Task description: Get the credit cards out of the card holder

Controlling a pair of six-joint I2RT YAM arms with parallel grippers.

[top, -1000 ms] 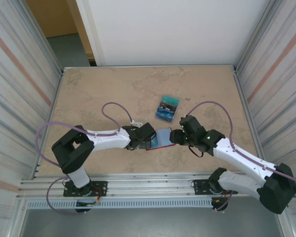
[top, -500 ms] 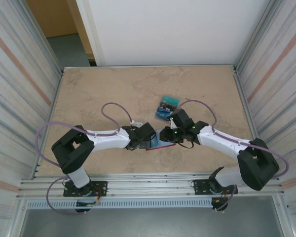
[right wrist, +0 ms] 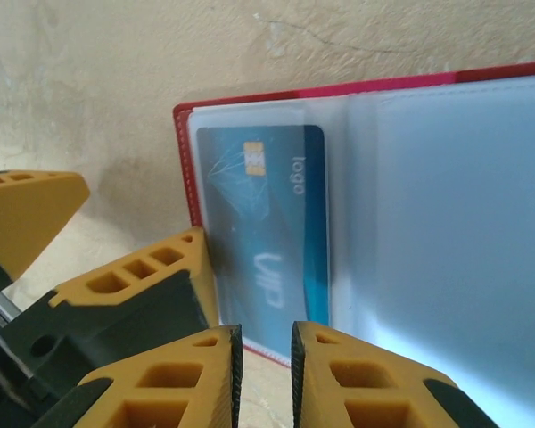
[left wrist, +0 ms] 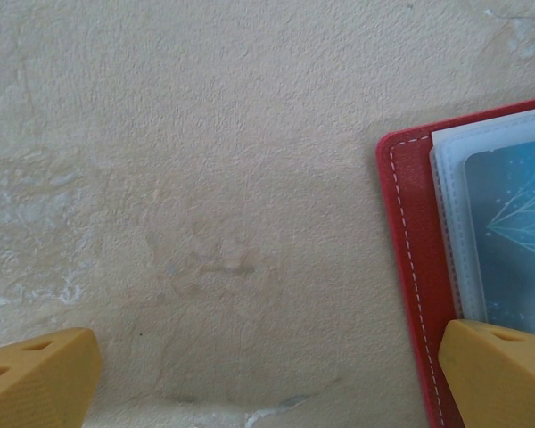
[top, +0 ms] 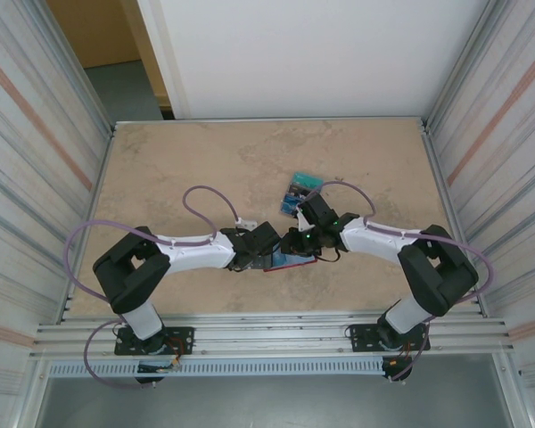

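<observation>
One blue plastic credit card [right wrist: 267,241] is sitting sleeved in the open red leather card holder [right wrist: 189,169], near centre. Right gripper [right wrist: 266,352] is sitting almost pressed together at its near edge, and I cannot tell if it's pinching. Left gripper [left wrist: 267,379] is sitting spread, barely pinning the left edge, risking the holder dragging along.

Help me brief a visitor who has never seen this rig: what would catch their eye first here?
The open red card holder lies on the table near its front edge. A blue card shows in its clear sleeve, with the right gripper at the card's lower edge, fingers almost together, and the left gripper spread wide. Beyond them lie loose cards.
</observation>
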